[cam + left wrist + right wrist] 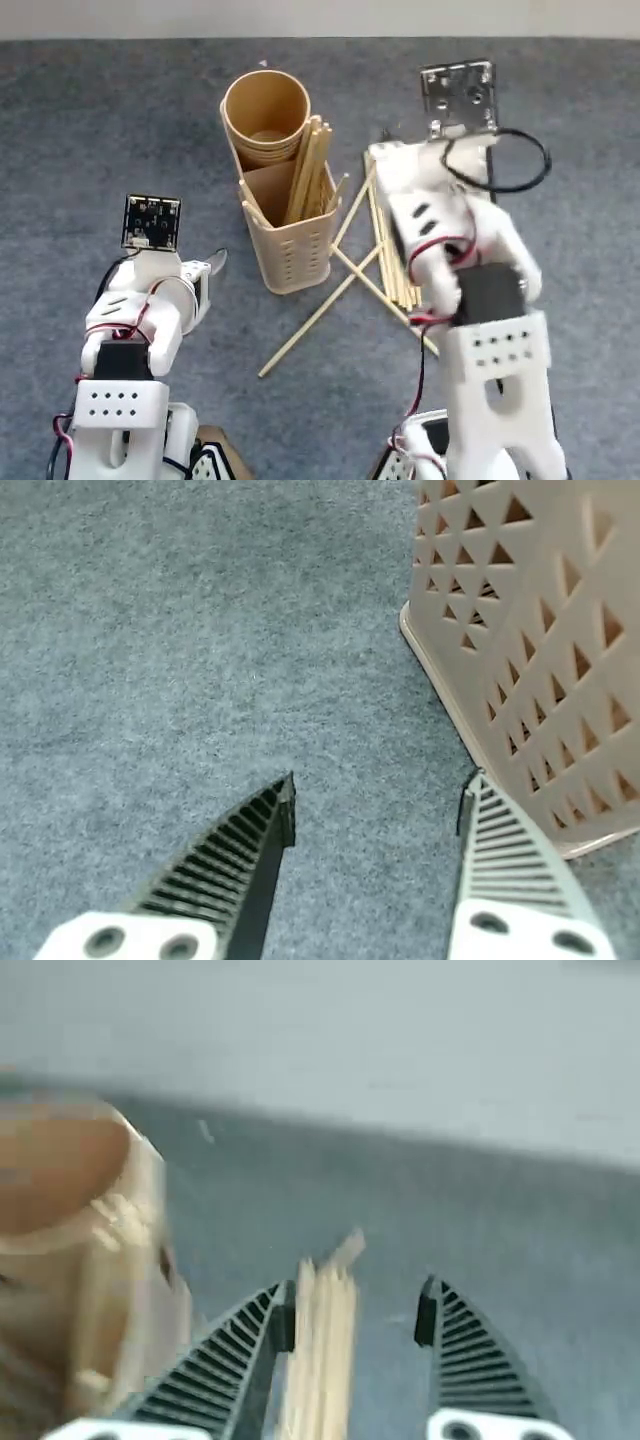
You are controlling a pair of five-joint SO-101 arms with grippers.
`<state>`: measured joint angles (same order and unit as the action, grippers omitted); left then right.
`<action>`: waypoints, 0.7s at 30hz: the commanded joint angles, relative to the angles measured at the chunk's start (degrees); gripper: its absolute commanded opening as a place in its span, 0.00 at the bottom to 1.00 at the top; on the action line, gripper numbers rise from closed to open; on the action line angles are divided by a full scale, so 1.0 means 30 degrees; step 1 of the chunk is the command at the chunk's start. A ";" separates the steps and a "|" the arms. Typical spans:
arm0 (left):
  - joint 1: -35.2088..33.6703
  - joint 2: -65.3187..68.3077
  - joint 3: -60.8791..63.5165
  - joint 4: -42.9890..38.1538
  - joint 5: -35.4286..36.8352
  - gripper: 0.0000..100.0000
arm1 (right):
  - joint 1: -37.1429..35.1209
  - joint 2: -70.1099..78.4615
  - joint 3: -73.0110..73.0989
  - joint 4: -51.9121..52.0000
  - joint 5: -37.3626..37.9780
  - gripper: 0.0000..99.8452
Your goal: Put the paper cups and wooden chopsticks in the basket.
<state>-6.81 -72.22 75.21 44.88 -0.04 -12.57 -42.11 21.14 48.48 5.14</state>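
Right jaws: spread, nothing between them, bundle of wooden chopsticks (322, 1350) well below them. Paper cup stack (60, 1175) just left of that.

Left jaws: spread over bare grey tabletop (150, 630), one tip just beside basket (520, 630) base.

Basket stands between arms. Cup stack upright in its far compartment. Basket chopsticks (308, 175) lean inside, beside the cups.

Bundle lies on tabletop right of basket, under right arm (450, 230). Stray chopsticks (310, 325) lie crossed, nearer.
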 commanded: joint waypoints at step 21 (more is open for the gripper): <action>0.0190 -0.0278 -0.0103 -0.0293 0.0147 0.26 | 0.2476 1.8857 -0.0542 -0.4733 0.2432 0.20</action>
<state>-6.81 -72.22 75.21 44.88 -0.04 -6.33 12.13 23.08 35.21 12.00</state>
